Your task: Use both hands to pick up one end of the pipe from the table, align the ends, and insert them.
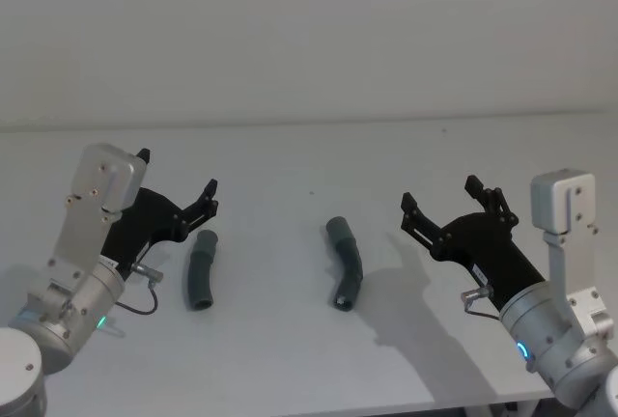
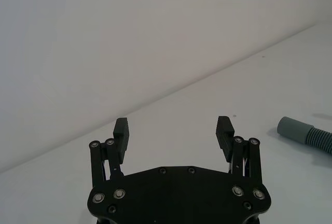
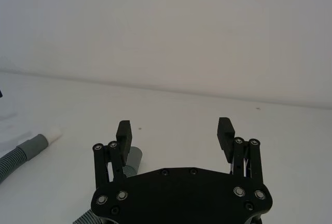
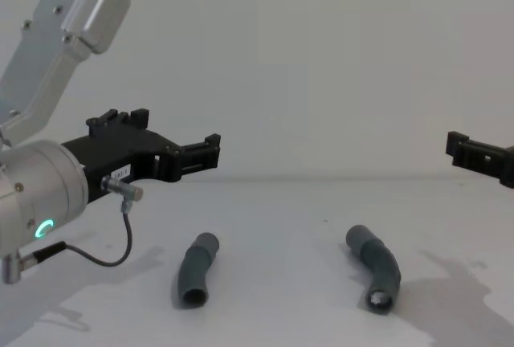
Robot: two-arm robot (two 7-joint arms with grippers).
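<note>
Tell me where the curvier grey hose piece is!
In the head view, the curvier hose piece lies on the white table near the middle, right of the straighter hose piece and left of the open right pincer.

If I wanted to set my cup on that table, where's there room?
The table is bare along its far edge and in the strip between the left hose piece and the right hose piece. Crowded beside each piece, where the open left gripper and right gripper hover.
</note>
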